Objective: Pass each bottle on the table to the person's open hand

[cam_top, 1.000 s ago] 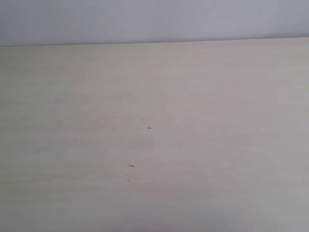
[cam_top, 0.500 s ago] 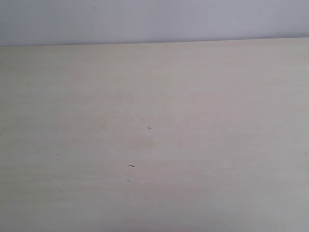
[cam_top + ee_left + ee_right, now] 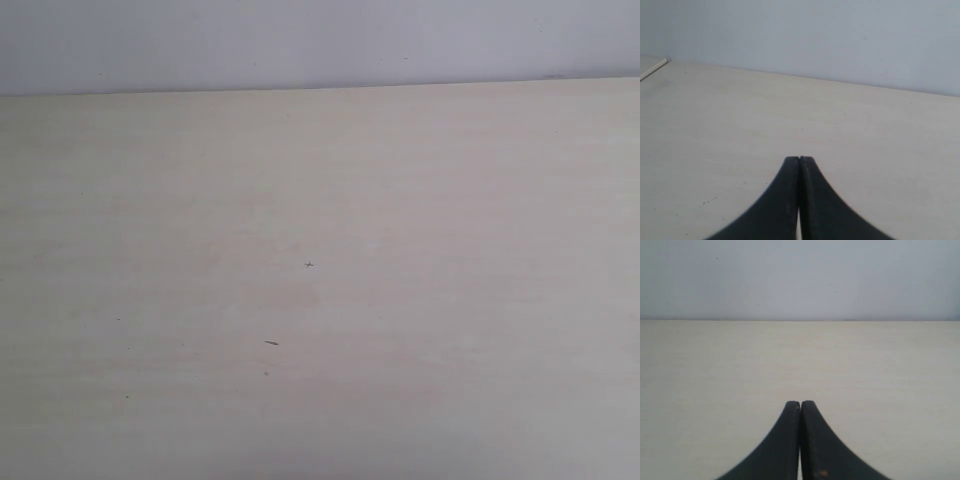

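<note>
Bottles being unseen, left black tool (image 3: 799,162) and right black tool (image 3: 800,405) are likely idling, pinched together empty, over beige wood-grain counter (image 3: 430,200).

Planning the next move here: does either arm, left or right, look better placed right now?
Neither, from these views. The left end effector and the right end effector are both shut above the table, and no bottle or open hand shows anywhere to favour a side.
</note>
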Robot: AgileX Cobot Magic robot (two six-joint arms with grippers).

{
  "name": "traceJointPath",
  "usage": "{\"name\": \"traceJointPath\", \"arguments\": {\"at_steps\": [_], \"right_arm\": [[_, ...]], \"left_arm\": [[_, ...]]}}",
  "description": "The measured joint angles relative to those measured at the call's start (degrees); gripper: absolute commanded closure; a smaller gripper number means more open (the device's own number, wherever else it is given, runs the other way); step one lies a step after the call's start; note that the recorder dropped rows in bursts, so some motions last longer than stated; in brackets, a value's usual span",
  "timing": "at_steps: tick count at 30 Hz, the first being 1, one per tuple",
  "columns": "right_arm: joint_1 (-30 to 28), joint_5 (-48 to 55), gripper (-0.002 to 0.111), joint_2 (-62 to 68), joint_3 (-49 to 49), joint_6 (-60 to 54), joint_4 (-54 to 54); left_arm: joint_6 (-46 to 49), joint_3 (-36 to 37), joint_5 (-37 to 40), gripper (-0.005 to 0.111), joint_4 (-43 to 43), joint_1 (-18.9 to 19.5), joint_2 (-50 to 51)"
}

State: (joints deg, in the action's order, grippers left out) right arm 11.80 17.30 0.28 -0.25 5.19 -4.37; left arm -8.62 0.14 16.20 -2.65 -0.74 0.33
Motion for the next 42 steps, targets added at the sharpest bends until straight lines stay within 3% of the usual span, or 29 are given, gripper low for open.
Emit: {"name": "traceJointPath", "arguments": {"at_steps": [6,15,42], "right_arm": [[0.0,0.0,0.108,0.0,0.0,0.0,0.0],[0.0,0.0,0.108,0.0,0.0,0.1,0.0],[0.0,0.0,0.108,0.0,0.0,0.1,0.0]], "left_arm": [[0.0,0.0,0.0,0.106,0.0,-0.9,0.0],[0.0,0.0,0.0,0.106,0.0,-9.9,0.0],[0.0,0.0,0.0,0.106,0.0,-10.2,0.0]]}}
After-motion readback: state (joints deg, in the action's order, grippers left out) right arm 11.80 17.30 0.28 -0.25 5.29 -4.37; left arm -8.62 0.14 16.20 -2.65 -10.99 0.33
